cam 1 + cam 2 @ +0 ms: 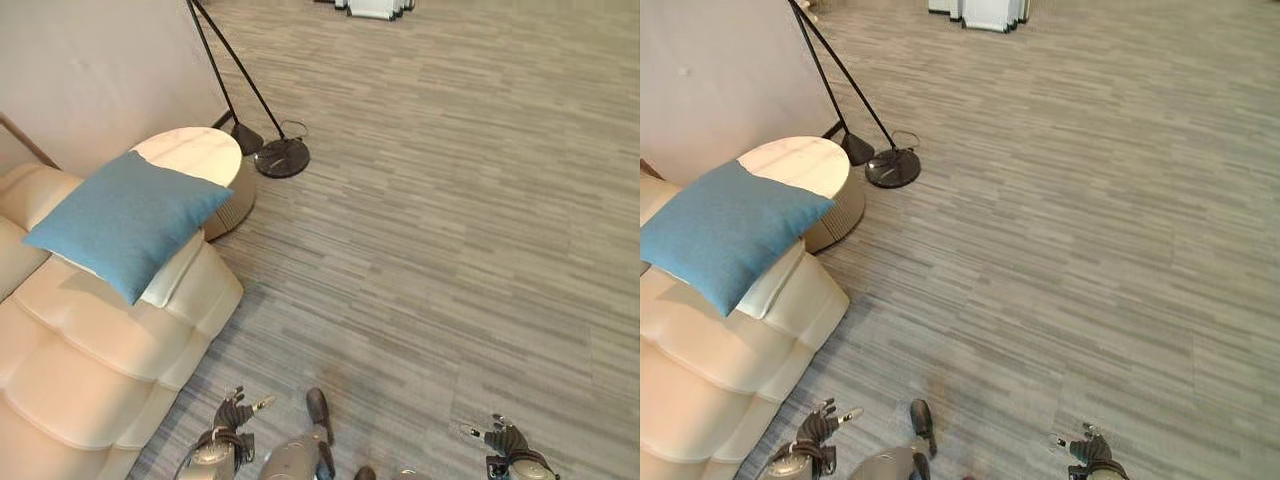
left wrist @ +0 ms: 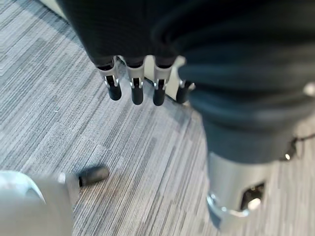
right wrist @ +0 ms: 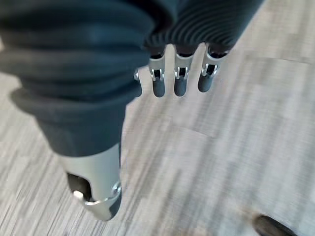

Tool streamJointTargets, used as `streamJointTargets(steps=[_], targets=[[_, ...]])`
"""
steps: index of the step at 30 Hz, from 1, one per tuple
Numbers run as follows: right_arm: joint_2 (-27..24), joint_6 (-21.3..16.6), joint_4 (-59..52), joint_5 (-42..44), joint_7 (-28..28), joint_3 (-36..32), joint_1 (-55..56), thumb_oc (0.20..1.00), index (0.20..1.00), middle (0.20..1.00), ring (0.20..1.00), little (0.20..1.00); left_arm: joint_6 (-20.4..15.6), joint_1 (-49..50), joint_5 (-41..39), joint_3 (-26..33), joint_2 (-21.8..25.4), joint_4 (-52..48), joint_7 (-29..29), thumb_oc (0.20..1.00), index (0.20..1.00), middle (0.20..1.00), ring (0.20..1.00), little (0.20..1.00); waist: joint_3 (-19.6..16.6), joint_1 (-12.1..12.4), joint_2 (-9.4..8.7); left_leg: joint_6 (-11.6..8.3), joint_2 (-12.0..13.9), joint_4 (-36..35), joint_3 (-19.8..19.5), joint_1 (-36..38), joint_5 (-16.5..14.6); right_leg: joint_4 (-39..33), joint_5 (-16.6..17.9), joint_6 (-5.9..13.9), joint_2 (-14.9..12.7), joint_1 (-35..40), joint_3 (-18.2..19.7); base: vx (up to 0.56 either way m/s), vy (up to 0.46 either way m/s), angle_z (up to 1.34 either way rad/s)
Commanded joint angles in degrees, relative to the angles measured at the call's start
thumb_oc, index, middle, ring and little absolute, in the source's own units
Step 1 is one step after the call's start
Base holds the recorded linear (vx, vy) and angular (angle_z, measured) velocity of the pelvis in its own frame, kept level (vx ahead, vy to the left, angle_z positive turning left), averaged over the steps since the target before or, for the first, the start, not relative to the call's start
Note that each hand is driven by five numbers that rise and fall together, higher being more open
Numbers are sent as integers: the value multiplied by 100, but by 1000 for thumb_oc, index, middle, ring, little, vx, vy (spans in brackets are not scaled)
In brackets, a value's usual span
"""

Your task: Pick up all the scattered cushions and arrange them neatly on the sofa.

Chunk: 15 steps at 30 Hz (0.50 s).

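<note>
We see the grey striped carpet floor (image 1: 450, 230) spreading across most of the scene. At its left edge stands the cream sofa (image 1: 90, 360), its padded seat and arm catching warm light. On the arm of the sofa lies the blue cushion (image 1: 125, 222), set cornerwise, its upper corner reaching over the edge of the round side table (image 1: 205, 150) just beyond. Near that table rest the dark round base and slanted black poles of a floor lamp (image 1: 282, 157). Low in the scene we find the left hand (image 1: 232, 415) hanging above the floor just beside the sofa front, fingers loosely extended and grasping nothing. The right hand (image 1: 505, 437) hangs well apart from it over bare carpet, likewise released, its fingers relaxed and empty.
</note>
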Motion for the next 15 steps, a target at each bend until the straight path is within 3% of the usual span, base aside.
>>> streamJointTargets(steps=[1, 2, 3, 4, 8, 9, 10, 11, 12, 13, 15], targets=[[-72, -18, -127, -130, 5, -157, -301, 1000, 1000, 1000, 1000, 1000, -93, -353, 68, 165, 230, -78, 70, 1000, 1000, 1000, 1000, 1000, 176, 123, -338, -1681, 307, -167, 56, 351, -377, -1663, 734, 307, -1054, 680, 113, 368, 334, 10], [49, -48, -181, -97, 22, -126, -290, 1000, 1000, 1000, 1000, 1000, -94, -311, 80, 187, 300, -90, 100, 1000, 1000, 1000, 1000, 1000, 135, 183, -448, -1518, 165, -167, 23, 484, -550, -1254, 763, 399, -1284, 635, 129, 249, 242, 33], [50, -48, -181, -97, 22, -126, -290, 1000, 1000, 1000, 1000, 1000, -94, -310, 80, 187, 300, -90, 100, 1000, 1000, 1000, 1000, 1000, 135, 183, -449, -1518, 164, -167, 24, 484, -550, -1251, 762, 400, -1285, 634, 129, 423, 433, 39], [119, -29, -126, -126, 39, -78, -308, 1000, 1000, 1000, 1000, 1000, -68, -362, 86, 182, 337, 9, 116, 1000, 1000, 1000, 1000, 1000, 114, 215, -508, -1377, 23, -167, -63, 581, -727, -751, 890, 451, -1471, 504, 144, 262, 319, 39], [201, 4, -88, -201, 64, -37, -338, 1000, 1000, 1000, 1000, 1000, -51, -408, 103, 178, 388, -2, 157, 1000, 1000, 1000, 1000, 1000, 181, 164, -527, -997, -384, -167, -326, 902, -1121, 902, 1947, 690, -2046, 4, 286, 259, 377, 43], [203, -2, -105, -195, 64, -18, -356, 1000, 1000, 1000, 1000, 1000, -44, -432, 99, 148, 431, -37, 158, 1000, 1000, 1000, 1000, 1000, 231, 95, -494, -965, -413, -167, -456, 961, -1191, 1221, 1897, 626, -1922, -207, 579, 156, 218, 53], [213, -12, -128, -169, 53, -4, -378, 1000, 1000, 1000, 1000, 1000, -48, -467, 90, 113, 448, -54, 176, 1000, 1000, 1000, 1000, 1000, 290, 27, -457, -960, -388, -167, -574, 1014, -1222, 1355, 1610, 531, -1663, -491, 938, 80, 100, 63], [211, -13, -127, -168, 52, -4, -381, 1000, 1000, 1000, 1000, 1000, -48, -469, 90, 113, 447, -53, 176, 1000, 1000, 1000, 1000, 1000, 286, 38, -458, -962, -386, -167, -563, 1008, -1226, 1374, 1600, 526, -1664, -512, 952, 63, 87, 123], [235, -58, -142, -63, 23, 5, -397, 1000, 1000, 1000, 1000, 1000, -82, -563, 3, 110, 433, -69, 216, 1000, 1000, 1000, 1000, 1000, 422, -31, -324, -990, -307, -167, -750, 1061, -1123, 1291, 1045, 296, -1200, -1030, 1342, 42, 59, 122], [234, -59, -141, -63, 23, 5, -398, 1000, 1000, 1000, 1000, 1000, -82, -564, 3, 110, 432, -68, 217, 1000, 1000, 1000, 1000, 1000, 422, -33, -323, -991, -306, -167, -752, 1060, -1123, 1291, 1044, 294, -1199, -1031, 1339, 87, 80, 109], [222, -90, -149, 32, -12, 16, -401, 1000, 1000, 1000, 1000, 1000, -93, -601, -39, 77, 417, -77, 230, 1000, 1000, 1000, 1000, 1000, 565, -67, -237, -991, -296, -167, -983, 1200, -1100, 1068, 777, 156, -944, -1340, 1546, 147, 33, 70]])
